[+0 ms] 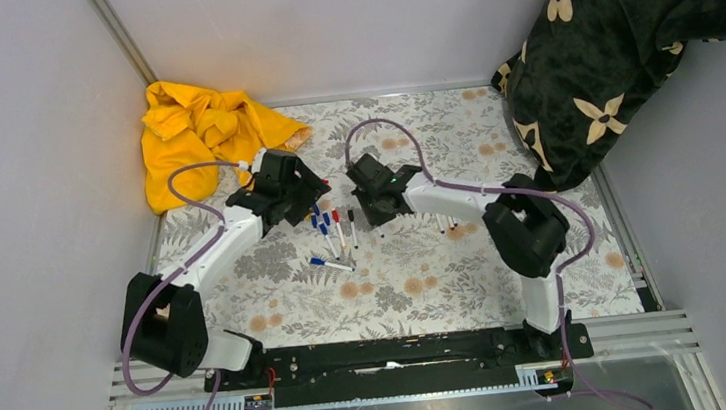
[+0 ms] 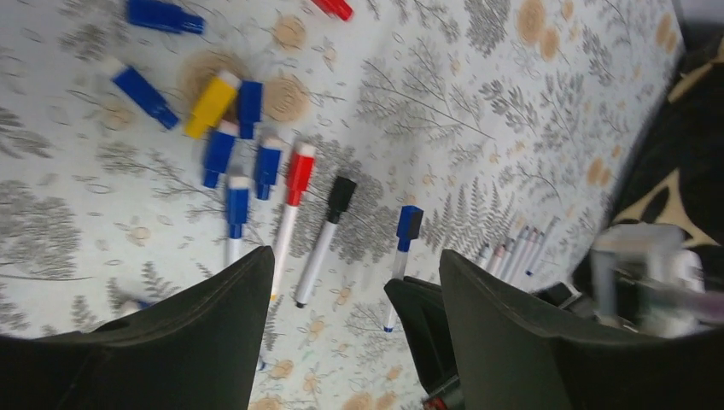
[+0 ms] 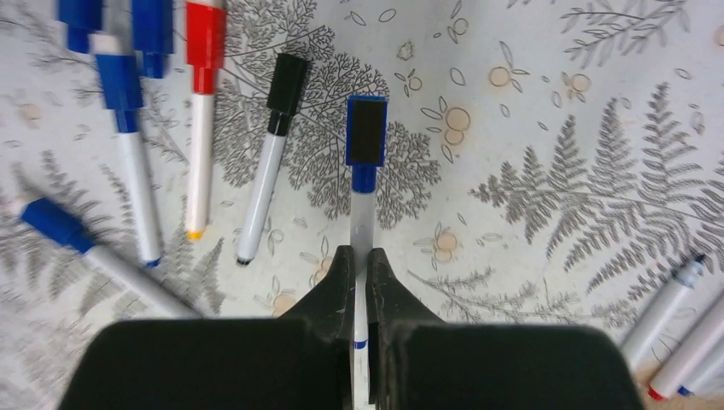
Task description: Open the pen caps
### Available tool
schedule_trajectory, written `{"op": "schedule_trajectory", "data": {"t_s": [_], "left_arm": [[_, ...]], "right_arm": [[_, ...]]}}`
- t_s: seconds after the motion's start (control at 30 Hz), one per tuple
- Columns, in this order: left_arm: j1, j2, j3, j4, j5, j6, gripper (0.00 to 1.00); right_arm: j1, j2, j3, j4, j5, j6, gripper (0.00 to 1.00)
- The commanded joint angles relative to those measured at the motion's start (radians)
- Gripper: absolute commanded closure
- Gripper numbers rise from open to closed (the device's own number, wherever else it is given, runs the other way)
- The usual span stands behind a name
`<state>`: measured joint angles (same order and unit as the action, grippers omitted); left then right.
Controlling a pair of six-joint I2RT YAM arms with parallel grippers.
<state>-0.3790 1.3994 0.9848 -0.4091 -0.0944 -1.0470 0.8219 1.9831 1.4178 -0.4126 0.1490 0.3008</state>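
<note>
1. Clamping a pen (image 3: pixel 362 213) by its white barrel, right fingers (image 3: pixel 340 278) clenched tight!
2. Blue cap (image 3: pixel 366 130) on, pointing away from the fingers over the floral surface (image 3: pixel 546 128).
3. Hovering above the cluster with left fingers (image 2: pixel 213 333) spread wide, grasping nothing.
4. Lying just left of the gripped one: black-capped pen (image 3: pixel 266 162), red-capped pen (image 3: pixel 201 128), then blue-capped pens (image 3: pixel 132 145).

Both arms are the same build: the left arm (image 1: pixel 211 252) and right arm (image 1: pixel 447 197) have white tube links with chunky black joint housings (image 1: pixel 165 327). A purple cable (image 1: pixel 381 121) loops loosely along each one. Bases sit on a black rail (image 1: pixel 394 359) at the near edge. Fingers (image 2: pixel 192 342) are plain matte black wedges.
</note>
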Motion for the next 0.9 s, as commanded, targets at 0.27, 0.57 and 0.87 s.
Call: {"op": "schedule_trajectory", "data": {"t_s": [0.27, 0.57, 0.87], "left_arm": [[-0.087, 0.109, -0.004, 0.322, 0.209, -0.088, 0.23], [-0.117, 0.172, 0.034, 0.356, 0.213, -0.109, 0.26], [-0.120, 0.209, 0.023, 0.404, 0.243, -0.128, 0.40]], "right_arm": [[-0.096, -0.240, -0.109, 0.108, -0.289, 0.111, 1.00], [-0.115, -0.268, -0.117, 0.132, -0.386, 0.136, 1.00], [-0.136, -0.280, -0.124, 0.141, -0.429, 0.144, 1.00]]}}
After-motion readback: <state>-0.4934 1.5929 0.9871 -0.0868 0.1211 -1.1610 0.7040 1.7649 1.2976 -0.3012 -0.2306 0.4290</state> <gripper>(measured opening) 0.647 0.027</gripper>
